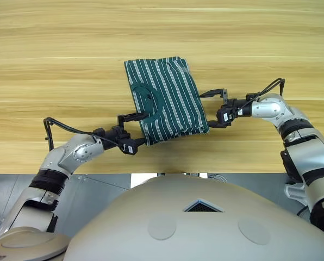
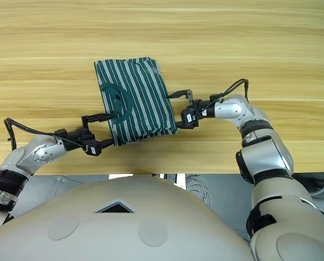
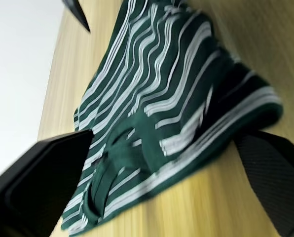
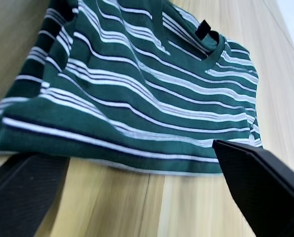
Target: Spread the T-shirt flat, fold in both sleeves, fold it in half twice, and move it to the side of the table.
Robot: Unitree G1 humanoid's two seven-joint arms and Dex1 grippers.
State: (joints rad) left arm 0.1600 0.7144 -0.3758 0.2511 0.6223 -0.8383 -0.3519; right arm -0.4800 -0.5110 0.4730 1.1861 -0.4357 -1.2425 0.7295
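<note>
Shirt: The T-shirt (image 1: 164, 98) lies on the table (image 1: 69, 43), close to the front edge and about in the middle. It is a broad, flat rectangle, folded in half once, with the collar on top.
Left gripper: The left gripper (image 1: 147, 126) sits at the shirt's front left corner. Its fingers are spread wide and pinch nothing.
Right gripper: The right gripper (image 1: 204, 110) sits at the shirt's right edge, spread wide too, holding nothing.
Done: The sleeves look tucked in, and the first fold in half looks finished.
Left to do: I think 2 steps, the second fold in half, then moving the shirt to the side of the table.
</note>
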